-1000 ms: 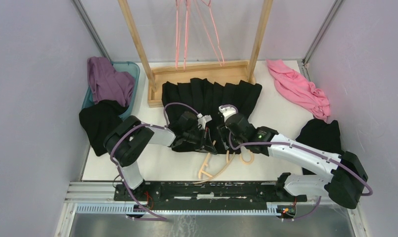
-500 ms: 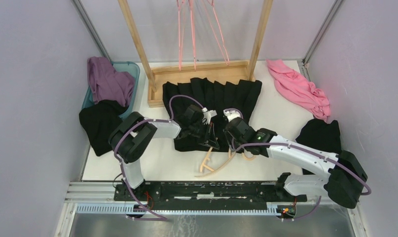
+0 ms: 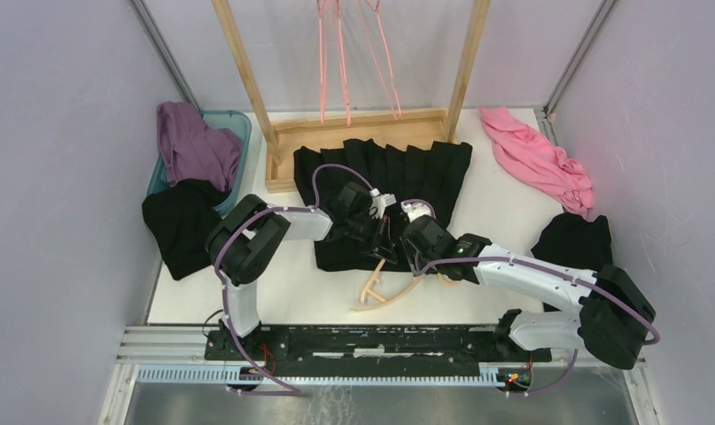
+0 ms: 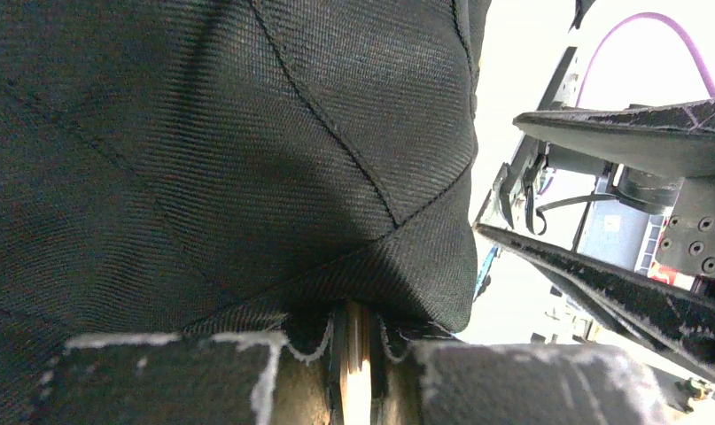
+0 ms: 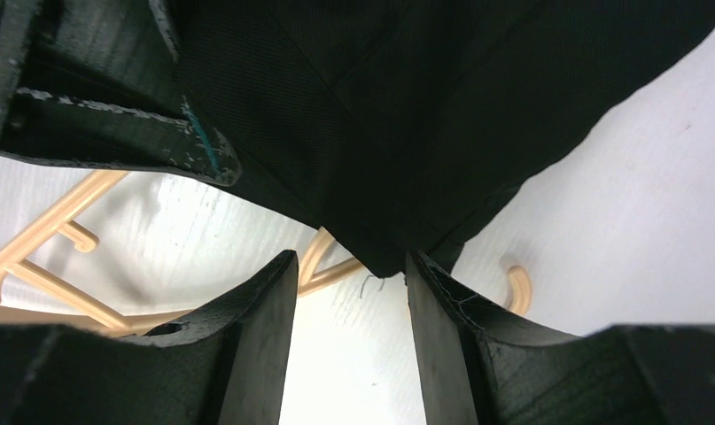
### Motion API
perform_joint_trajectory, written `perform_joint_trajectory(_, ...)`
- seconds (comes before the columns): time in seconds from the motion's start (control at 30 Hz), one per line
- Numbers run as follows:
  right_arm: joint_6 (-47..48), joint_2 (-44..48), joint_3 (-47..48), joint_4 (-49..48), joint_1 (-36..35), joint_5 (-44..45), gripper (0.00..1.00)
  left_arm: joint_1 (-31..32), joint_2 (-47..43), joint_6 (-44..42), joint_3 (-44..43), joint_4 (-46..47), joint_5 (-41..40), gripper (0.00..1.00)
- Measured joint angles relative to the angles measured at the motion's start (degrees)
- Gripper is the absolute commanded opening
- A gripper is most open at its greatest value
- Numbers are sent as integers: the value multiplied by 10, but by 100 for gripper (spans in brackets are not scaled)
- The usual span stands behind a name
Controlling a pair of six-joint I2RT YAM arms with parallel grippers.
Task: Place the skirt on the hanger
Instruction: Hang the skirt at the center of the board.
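The black pleated skirt [image 3: 384,173] lies flat mid-table, its near edge over the beige hanger [image 3: 391,293]. My left gripper [image 3: 377,237] is at that near edge. In the left wrist view its jaws [image 4: 355,323] are almost closed on a thin beige strip of the hanger [image 4: 357,372], with skirt fabric [image 4: 229,159] draped just above. My right gripper [image 3: 409,241] is open beside it. In the right wrist view its fingers [image 5: 349,266] straddle a hanging corner of the skirt [image 5: 380,252]. The hanger's arm [image 5: 52,226] and hook [image 5: 517,288] lie on the table below.
A wooden rack [image 3: 358,126] with thin pink wire hangers [image 3: 340,53] stands behind the skirt. A teal bin [image 3: 238,128] with a purple garment [image 3: 190,142] is at far left, with a black garment [image 3: 176,226] beside it. A pink garment [image 3: 540,159] and another black garment [image 3: 571,239] lie at right.
My left gripper has moved right and away from the bases, and the hanger's near arm has swung with it. My right gripper has shifted slightly left. The pink wire hangers sway.
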State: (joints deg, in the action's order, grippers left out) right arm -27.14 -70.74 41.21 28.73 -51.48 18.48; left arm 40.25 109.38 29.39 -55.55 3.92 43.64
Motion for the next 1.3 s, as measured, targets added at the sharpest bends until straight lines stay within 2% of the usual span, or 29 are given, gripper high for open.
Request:
perform_joint_trajectory(0.2, 0, -17, 0, -19, 0, 3, 56, 0, 9, -22, -31, -28, 0, 20)
perform_joint_trajectory(0.23, 0, -19, 0, -21, 0, 5, 56, 0, 9, -28, -35, -34, 0, 25)
perform_joint_trajectory(0.3, 0, -23, 1, -23, 2, 10, 56, 0, 10, -41, -43, -45, -2, 46)
perform_joint_trajectory(0.33, 0, -24, 2, -25, 3, 11, 56, 0, 10, -47, -47, -50, -3, 49)
perform_joint_trajectory(0.77, -1, -35, 7, -56, 42, -6, 52, 0, 3, -64, -41, -58, -32, 52)
perform_joint_trajectory(1.13, 11, -35, 7, -68, 43, -98, 45, 0, -104, -63, 6, -66, -101, 53)
perform_joint_trajectory(1.3, 25, -33, 7, -70, 21, -147, 46, 0, -163, -45, 35, -69, -155, 52)
